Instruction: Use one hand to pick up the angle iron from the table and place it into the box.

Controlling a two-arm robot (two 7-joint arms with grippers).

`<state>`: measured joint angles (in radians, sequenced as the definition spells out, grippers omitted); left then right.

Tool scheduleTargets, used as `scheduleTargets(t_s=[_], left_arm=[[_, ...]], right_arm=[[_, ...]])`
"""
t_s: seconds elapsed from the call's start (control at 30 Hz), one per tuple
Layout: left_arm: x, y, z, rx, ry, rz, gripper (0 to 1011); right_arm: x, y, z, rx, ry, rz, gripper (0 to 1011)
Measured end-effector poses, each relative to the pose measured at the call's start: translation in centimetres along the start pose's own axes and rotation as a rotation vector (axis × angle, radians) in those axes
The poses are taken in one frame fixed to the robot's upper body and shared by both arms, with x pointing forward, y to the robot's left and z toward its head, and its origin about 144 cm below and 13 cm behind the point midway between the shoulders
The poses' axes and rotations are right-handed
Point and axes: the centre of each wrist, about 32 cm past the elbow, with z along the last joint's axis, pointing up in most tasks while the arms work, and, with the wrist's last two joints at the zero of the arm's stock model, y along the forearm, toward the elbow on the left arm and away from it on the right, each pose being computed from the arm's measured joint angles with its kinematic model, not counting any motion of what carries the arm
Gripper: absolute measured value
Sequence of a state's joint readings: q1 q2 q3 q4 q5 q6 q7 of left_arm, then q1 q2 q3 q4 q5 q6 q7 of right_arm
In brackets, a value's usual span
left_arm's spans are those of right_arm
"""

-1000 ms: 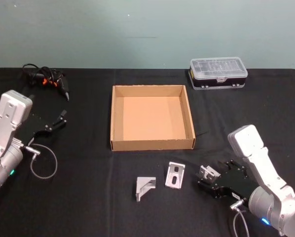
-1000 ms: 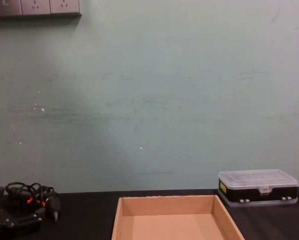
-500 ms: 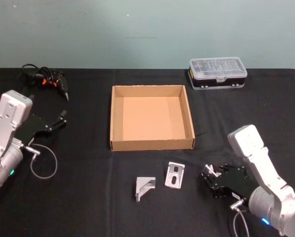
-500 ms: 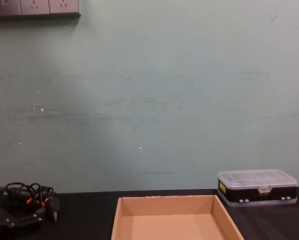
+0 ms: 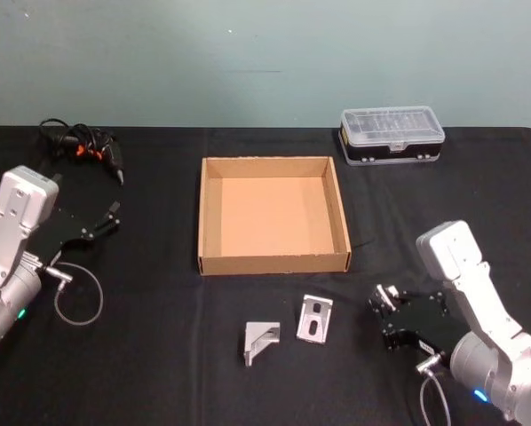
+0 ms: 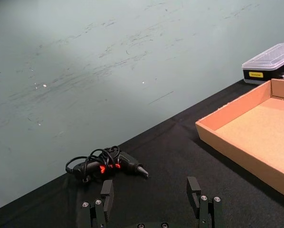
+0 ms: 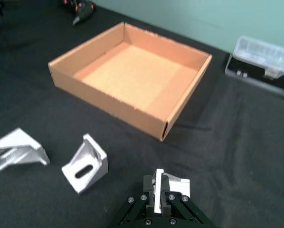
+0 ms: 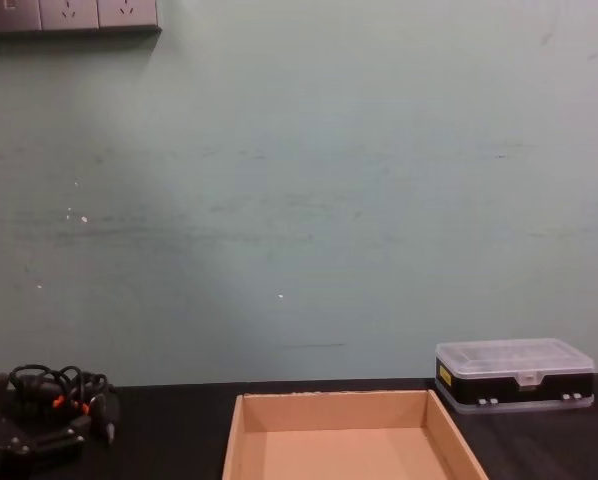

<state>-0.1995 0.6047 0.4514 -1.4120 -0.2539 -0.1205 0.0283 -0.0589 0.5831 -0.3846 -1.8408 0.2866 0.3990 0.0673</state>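
Right gripper (image 5: 387,300) clamped on an angle iron (image 7: 178,184) over the table (image 5: 159,373).
Left gripper (image 6: 150,187) parked open; yellow label (image 6: 256,74) on the case (image 6: 271,59) unreadable.

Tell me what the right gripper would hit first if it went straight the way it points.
Probably the cardboard box, near its front corner. The right gripper, shut on an angle iron, points at that wall; height is hard to judge.
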Motion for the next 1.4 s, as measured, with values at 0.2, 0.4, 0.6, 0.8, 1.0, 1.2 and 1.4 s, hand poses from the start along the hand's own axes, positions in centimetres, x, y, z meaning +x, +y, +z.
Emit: scheduleTargets(t_s=[0.2,0.4,0.6,0.8,1.0,1.2,1.4], left_arm=[[0.0,0.0,0.0,0.000,0.000,0.000,1011],[0.0,0.0,0.0,0.000,0.000,0.000,1011],[0.0,0.0,0.0,0.000,0.000,0.000,1011],[0.0,0.0,0.0,0.000,0.000,0.000,1011],[0.0,0.0,0.0,0.000,0.000,0.000,1012],[0.0,0.0,0.0,0.000,0.000,0.000,1011],[0.0,0.0,0.0,0.000,0.000,0.000,1011]], right_arm=[[0.5,0.2,1.8,0.055,-0.023,0.007,85],[1.2,1.3,3.8,0.102,-0.055,0.013,85],[2.4,3.9,5.7,0.133,-0.067,0.022,85],[4.0,7.4,7.5,0.139,-0.045,0.032,85],[4.8,11.0,8.5,0.117,-0.031,0.060,85],[4.6,14.3,9.1,0.076,-0.028,0.083,85],[4.3,17.0,9.7,0.034,-0.023,0.088,85]])
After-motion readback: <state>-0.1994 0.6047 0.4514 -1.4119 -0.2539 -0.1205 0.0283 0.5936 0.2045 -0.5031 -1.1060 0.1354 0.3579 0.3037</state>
